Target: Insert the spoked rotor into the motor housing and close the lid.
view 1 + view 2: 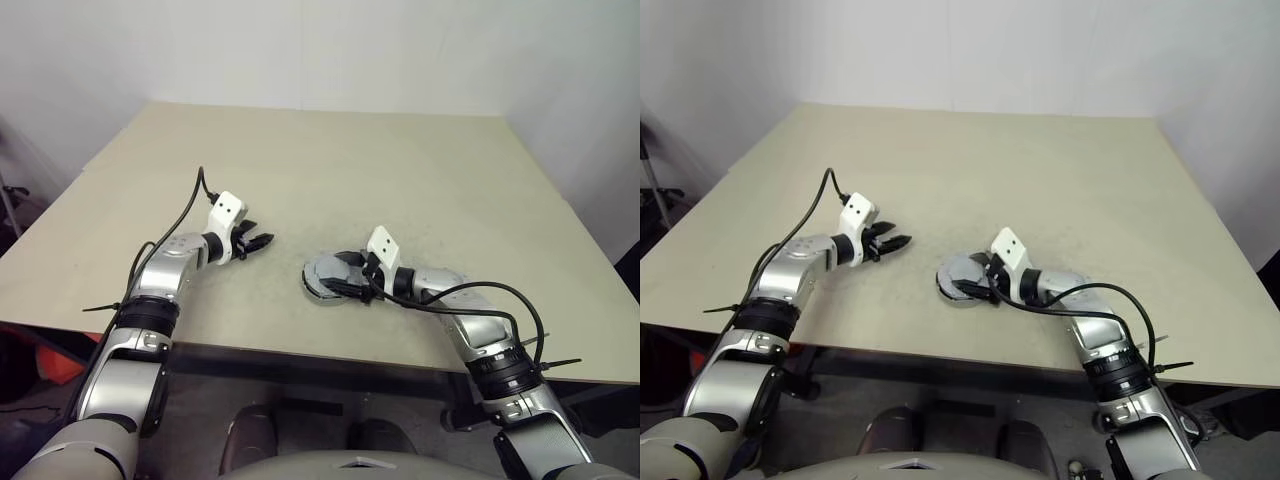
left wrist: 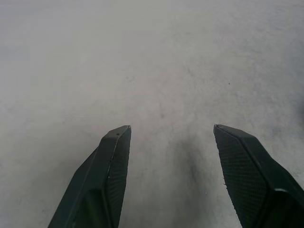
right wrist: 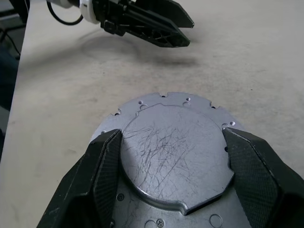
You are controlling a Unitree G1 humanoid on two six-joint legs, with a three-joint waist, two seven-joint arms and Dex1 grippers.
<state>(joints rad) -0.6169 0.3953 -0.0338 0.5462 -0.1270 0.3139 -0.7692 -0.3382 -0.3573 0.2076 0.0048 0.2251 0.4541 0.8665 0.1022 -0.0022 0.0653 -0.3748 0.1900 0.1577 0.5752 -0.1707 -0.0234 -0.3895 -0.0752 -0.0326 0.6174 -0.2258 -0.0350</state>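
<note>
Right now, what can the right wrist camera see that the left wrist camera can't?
The right wrist view has a round grey metal disc with a notched edge, probably the lid, lying flat. The right fingers are spread on either side of its raised, scratched middle. Further off, the left gripper hovers over the table.

The left wrist view has the left fingers, open with nothing between them.

Both views share the plain beige table.

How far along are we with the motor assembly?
Looks nearly done: the lid lies flat on the table as one closed grey stack; what's beneath is hidden. The right gripper is at it; the left gripper hangs open over bare table. Left: confirm seating, withdraw.
</note>
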